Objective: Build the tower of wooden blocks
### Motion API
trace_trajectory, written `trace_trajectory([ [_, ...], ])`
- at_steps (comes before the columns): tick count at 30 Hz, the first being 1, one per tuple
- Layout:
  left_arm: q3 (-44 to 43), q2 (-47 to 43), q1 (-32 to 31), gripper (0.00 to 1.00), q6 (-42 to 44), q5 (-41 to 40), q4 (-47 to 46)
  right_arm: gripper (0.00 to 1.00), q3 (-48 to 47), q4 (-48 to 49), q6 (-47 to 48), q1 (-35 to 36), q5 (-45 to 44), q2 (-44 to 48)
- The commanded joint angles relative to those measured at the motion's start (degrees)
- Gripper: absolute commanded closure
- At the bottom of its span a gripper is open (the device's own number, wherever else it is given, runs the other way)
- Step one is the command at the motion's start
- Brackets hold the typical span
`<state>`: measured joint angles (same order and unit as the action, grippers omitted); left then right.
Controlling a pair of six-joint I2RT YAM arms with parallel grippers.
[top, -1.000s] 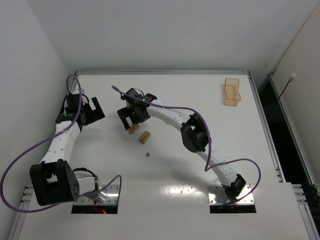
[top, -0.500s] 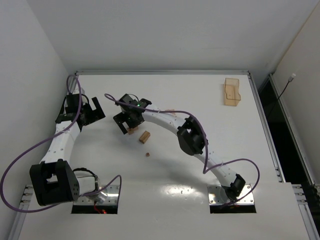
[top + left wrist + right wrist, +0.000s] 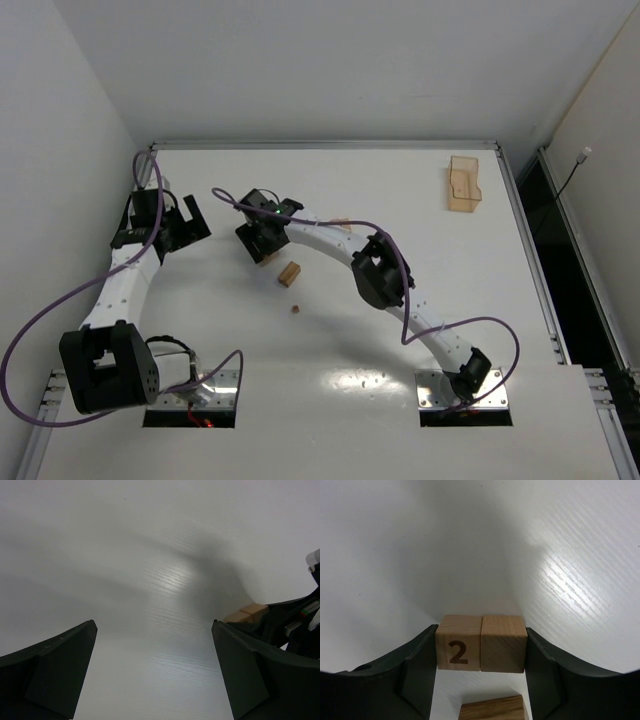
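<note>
White table (image 3: 420,330), lit from above. Right claw (image 3: 481,651) clenched on cube pair (image 3: 465,652), one face marked "2", the other plain, left of table centre. Bar block (image 3: 289,274) lies just beside; tiny cube (image 3: 295,309) sits nearer the front edge. Left claw (image 3: 154,627) released, empty, by the left edge.

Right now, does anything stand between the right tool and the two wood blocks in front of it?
Nothing visible does. The two wood blocks sit side by side between the fingers of the right tool, one against each outer face. A third block lies nearer the camera.
</note>
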<state>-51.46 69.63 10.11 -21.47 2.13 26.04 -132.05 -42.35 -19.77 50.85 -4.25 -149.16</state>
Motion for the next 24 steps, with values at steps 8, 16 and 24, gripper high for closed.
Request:
trace_trajectory([
  [8, 0.66, -1.69, 0.53, 0.0, -0.15, 0.95, -2.22, 1.0, 0.54, 1.3, 3.15, -0.31, -1.3, 1.66],
  [16, 1.8, -2.21, 0.53, 0.0, 2.04, 3.84, -2.75, 1.0, 5.22, 0.78, 17.46, -2.16, 2.23, 9.14],
  [24, 1.8, -3.27, 0.53, 0.0, 6.27, 10.43, -2.14, 1.0, 8.38, -3.96, 42.23, -7.06, 10.39, 19.6],
])
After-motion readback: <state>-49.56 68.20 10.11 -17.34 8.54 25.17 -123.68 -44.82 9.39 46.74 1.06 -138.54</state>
